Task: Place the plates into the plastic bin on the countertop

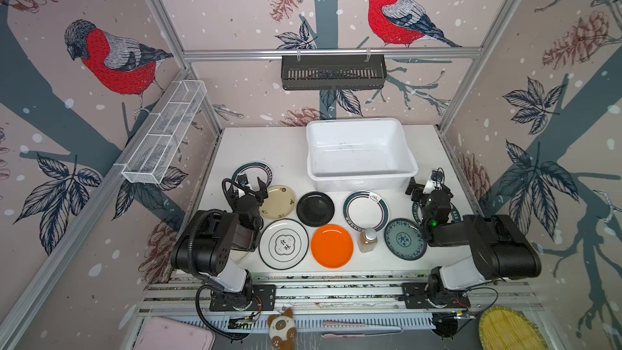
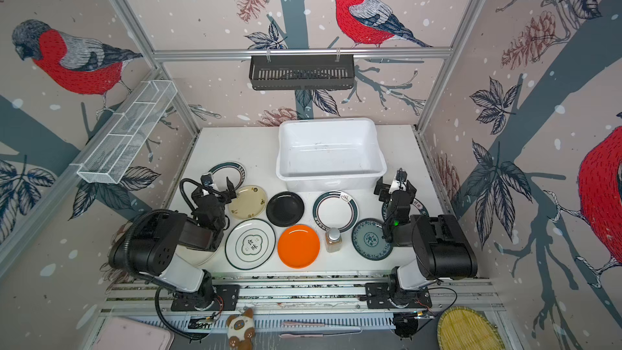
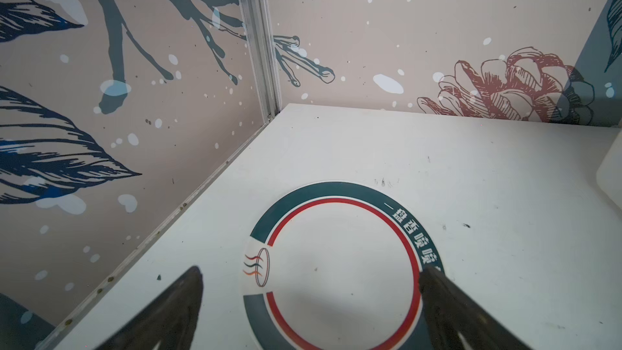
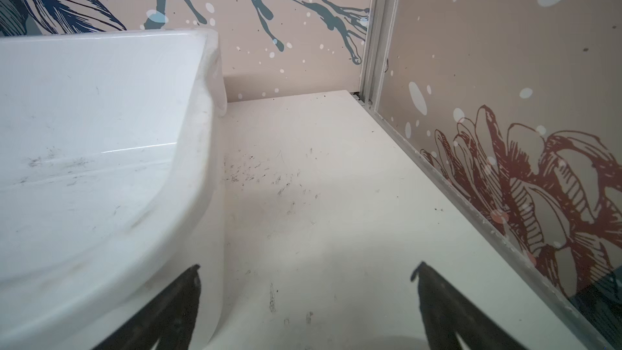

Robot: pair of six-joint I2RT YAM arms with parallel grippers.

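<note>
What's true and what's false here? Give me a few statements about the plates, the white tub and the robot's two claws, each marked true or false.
1. The plastic bin holds no plates. True.
2. The orange plate lies inside the bin. False: it lies on the countertop, in front of the bin.
3. The left gripper and the right gripper are both open and empty. True.
4. The black plate is stacked on the cream plate. False: they lie side by side on the countertop.
5. A small amber bottle stands between the orange plate and the blue-green patterned plate. True.
</note>
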